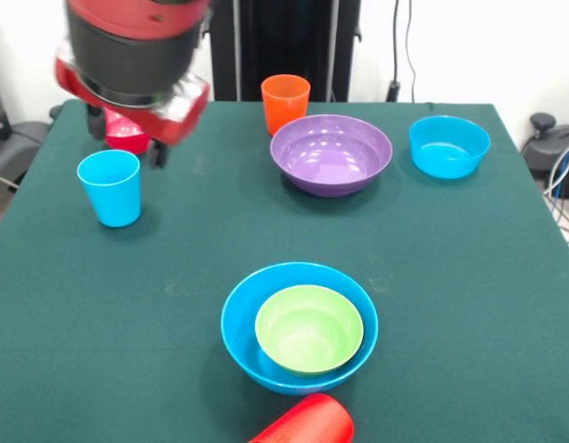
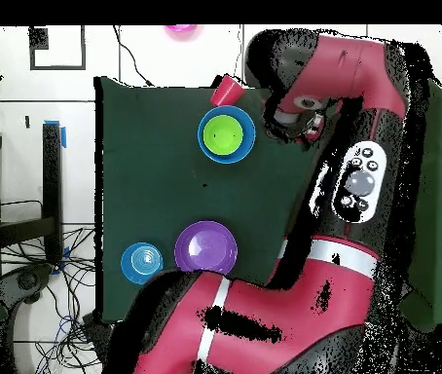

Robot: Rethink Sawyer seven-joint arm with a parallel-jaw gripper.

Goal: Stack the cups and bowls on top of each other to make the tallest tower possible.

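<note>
Green tablecloth carries a lime bowl nested in a blue bowl; the gripper's opening cannot be told.

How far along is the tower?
Barely started. Done: one lime green bowl nested in a blue bowl. In hand: nothing visible; the gripper hovers near the nested bowls. Left: purple bowl, second blue bowl, orange cup and the tipped red cup all sit apart.
</note>
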